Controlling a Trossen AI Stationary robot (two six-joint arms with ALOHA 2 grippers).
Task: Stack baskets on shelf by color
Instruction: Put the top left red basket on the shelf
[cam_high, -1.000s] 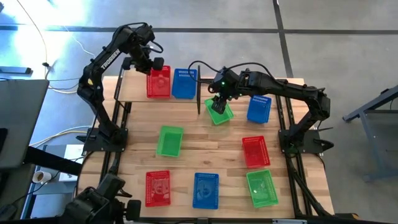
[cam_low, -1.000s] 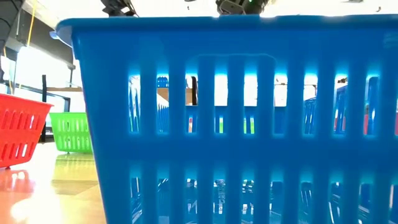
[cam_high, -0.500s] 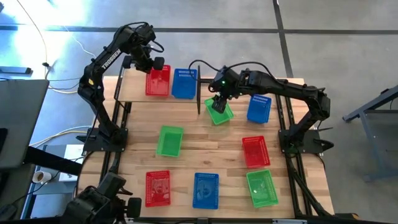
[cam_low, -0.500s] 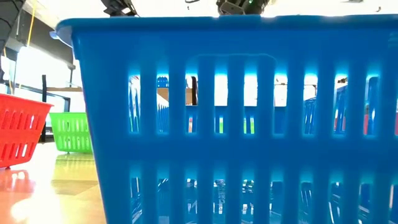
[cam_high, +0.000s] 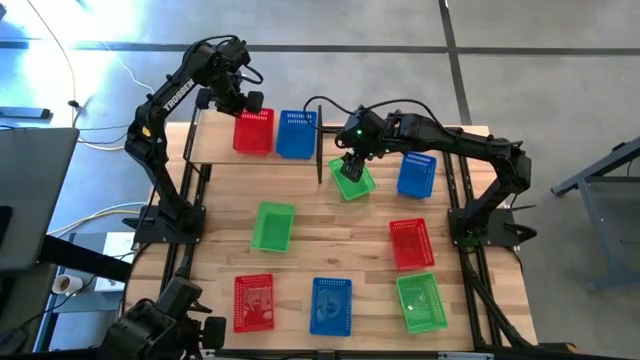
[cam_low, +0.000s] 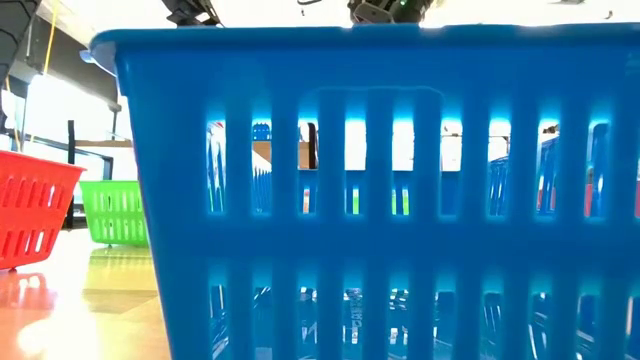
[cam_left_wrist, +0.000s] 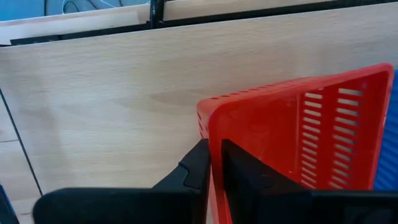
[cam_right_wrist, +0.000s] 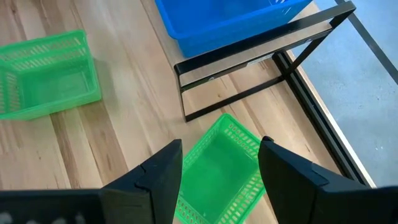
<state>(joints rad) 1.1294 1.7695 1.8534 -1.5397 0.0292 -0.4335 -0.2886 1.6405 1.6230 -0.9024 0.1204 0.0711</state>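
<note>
The tabletop (cam_high: 330, 225) carries seven baskets, most of them well apart, with bare planks between them. At its far edge the shelf (cam_high: 215, 145) holds a red basket (cam_high: 254, 132) close beside a blue basket (cam_high: 295, 134); its left part is bare. The left gripper (cam_left_wrist: 214, 165) pinches the red basket's rim, fingers nearly together. The right gripper (cam_right_wrist: 217, 158), fingers apart, straddles a tilted green basket (cam_high: 352, 180) (beside a black shelf post (cam_high: 320, 165)).

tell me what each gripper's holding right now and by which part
The left gripper has the rim of the red basket on the shelf between its fingers. The right gripper is open above a green basket, holding nothing.
</note>
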